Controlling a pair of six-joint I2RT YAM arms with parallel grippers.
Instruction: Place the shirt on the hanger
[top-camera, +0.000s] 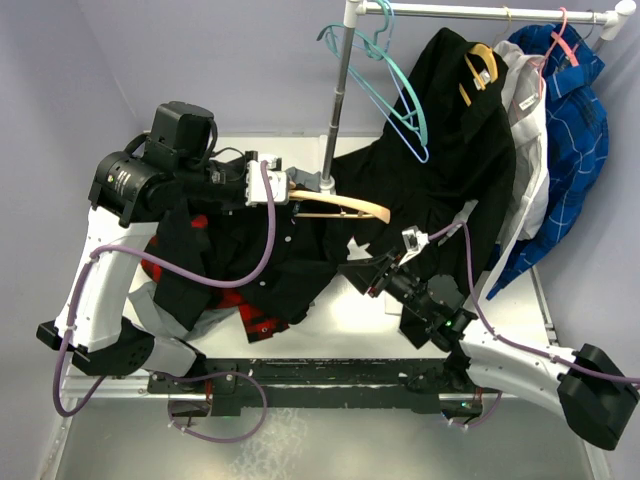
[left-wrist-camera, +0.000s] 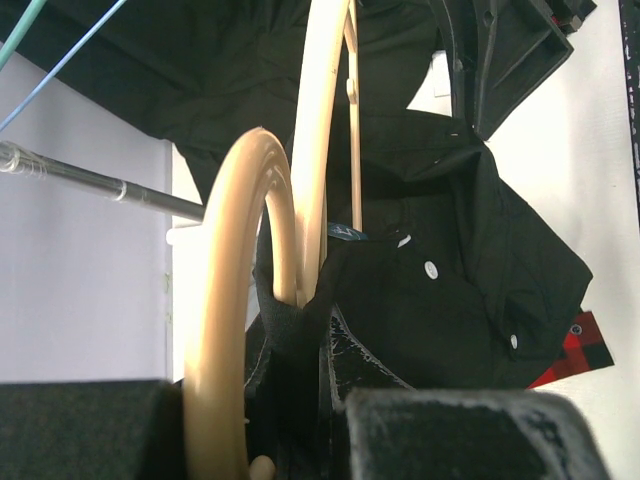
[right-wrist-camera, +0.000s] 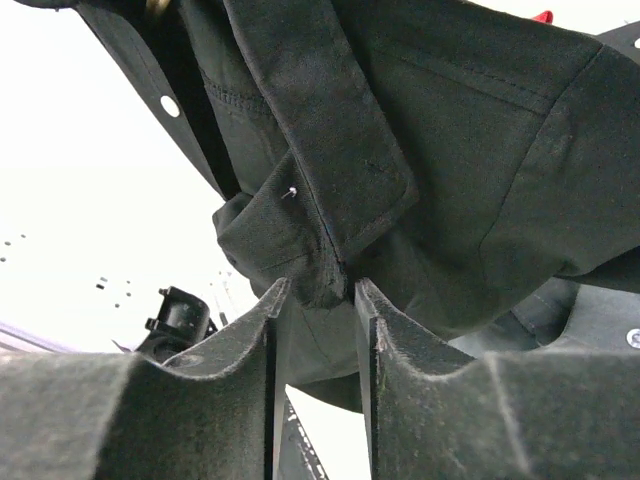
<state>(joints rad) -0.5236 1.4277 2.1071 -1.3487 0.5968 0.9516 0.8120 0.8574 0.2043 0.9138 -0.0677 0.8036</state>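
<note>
The black button-up shirt (top-camera: 270, 262) lies spread over the table, its white buttons showing in the left wrist view (left-wrist-camera: 430, 269). The tan wooden hanger (top-camera: 345, 206) is held level above it near the rack pole. My left gripper (top-camera: 283, 190) is shut on the hanger's neck; in the left wrist view (left-wrist-camera: 305, 300) the hook (left-wrist-camera: 232, 300) curves at the left and a shoulder (left-wrist-camera: 322, 140) runs upward. My right gripper (top-camera: 365, 275) is closing on a fold of the shirt's edge (right-wrist-camera: 320, 280), not yet pinched between the fingertips (right-wrist-camera: 262, 310).
A clothes rack pole (top-camera: 340, 100) stands at the back with teal hangers (top-camera: 395, 85), a longer black garment (top-camera: 470, 120) and a blue shirt (top-camera: 572, 120). A red plaid shirt (top-camera: 252, 314) and a grey garment (top-camera: 150, 298) lie under the black shirt at left.
</note>
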